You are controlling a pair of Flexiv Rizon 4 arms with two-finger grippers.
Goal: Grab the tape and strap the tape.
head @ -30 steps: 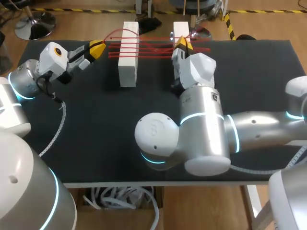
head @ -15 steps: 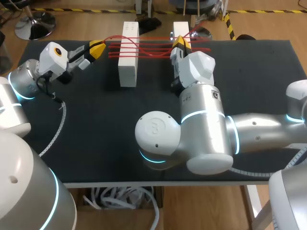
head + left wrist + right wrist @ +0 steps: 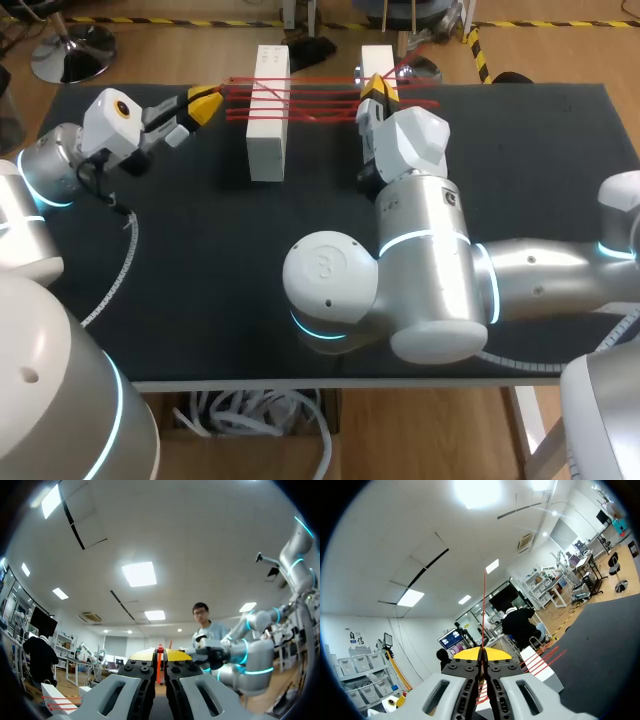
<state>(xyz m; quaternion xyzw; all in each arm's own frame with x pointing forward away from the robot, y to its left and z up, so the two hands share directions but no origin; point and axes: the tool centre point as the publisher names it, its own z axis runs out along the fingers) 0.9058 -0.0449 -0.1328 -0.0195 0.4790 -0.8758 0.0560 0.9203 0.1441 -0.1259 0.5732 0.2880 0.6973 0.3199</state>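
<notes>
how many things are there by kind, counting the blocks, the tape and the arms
white blocks: 2 (one, the other partly behind the right arm)
red tape: 1, strung in several strands between the blocks
arms: 2, left arm and right arm, each with its jaws shut on the red tape
total: 5

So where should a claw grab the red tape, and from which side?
Probably on a free stretch in the air just outside a white block, not where the red tape lies tight against it. The strand is thin and runs sideways, so come from the outer side with a finger on each side of it. The left claw does this and is pinched shut on it.
</notes>
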